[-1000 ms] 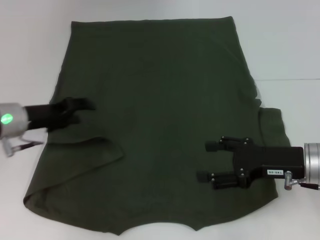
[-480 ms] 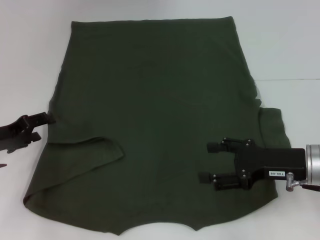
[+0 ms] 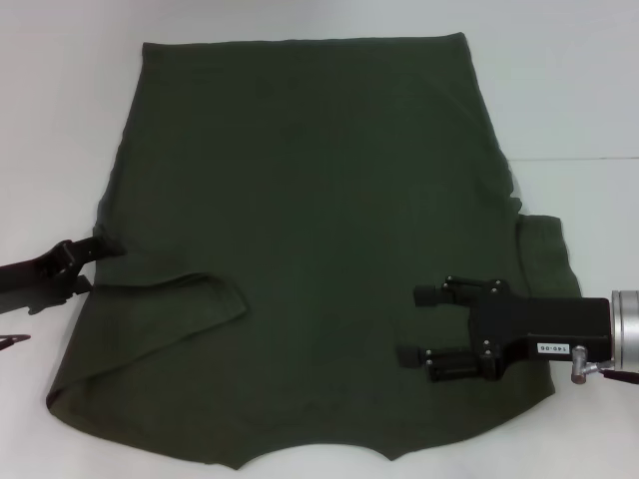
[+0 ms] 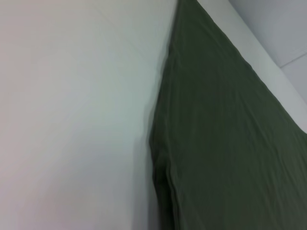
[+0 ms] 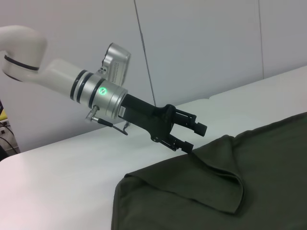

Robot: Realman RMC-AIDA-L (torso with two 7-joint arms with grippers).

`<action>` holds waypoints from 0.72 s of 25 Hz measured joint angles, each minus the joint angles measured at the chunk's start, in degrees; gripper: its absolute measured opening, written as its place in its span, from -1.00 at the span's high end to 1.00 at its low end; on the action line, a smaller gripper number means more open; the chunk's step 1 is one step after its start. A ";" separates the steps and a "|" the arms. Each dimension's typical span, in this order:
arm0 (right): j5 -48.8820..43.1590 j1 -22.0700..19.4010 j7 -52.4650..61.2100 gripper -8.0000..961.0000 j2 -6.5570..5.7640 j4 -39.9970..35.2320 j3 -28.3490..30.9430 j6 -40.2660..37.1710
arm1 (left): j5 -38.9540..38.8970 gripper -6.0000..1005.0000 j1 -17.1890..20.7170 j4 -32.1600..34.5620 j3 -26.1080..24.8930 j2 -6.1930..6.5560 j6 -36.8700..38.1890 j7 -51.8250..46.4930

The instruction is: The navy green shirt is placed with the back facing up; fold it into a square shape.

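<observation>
The navy green shirt (image 3: 319, 220) lies flat over most of the white table (image 3: 60, 120), its left sleeve folded inward as a flap (image 3: 205, 291). My left gripper (image 3: 95, 264) is open at the shirt's left edge, just beside the cloth. The right wrist view shows that gripper (image 5: 192, 137) with its jaws apart at the folded corner of the shirt (image 5: 216, 191). My right gripper (image 3: 419, 324) hovers open over the shirt's lower right part, holding nothing. In the left wrist view only the shirt (image 4: 230, 143) edge and the table (image 4: 72, 120) appear.
The right sleeve (image 3: 547, 249) sticks out past the shirt's right side. Bare white table runs along the left, the right and behind the shirt. A wall (image 5: 201, 43) stands beyond the table in the right wrist view.
My left gripper pulled off the shirt to the left, leaving the sleeve folded in, then came back slightly to the cloth's edge. The right gripper barely shifted.
</observation>
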 joint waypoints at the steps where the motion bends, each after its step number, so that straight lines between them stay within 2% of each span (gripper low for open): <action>1: 0.00 0.00 0.00 -0.97 0.00 0.00 0.00 0.00 | 0.00 -0.68 -0.08 -0.13 0.13 0.01 -0.09 0.00; 18: 0.00 0.02 0.09 -0.97 -0.02 0.00 0.00 -0.06 | -0.07 -0.68 -1.83 -2.42 1.05 0.25 -1.75 0.07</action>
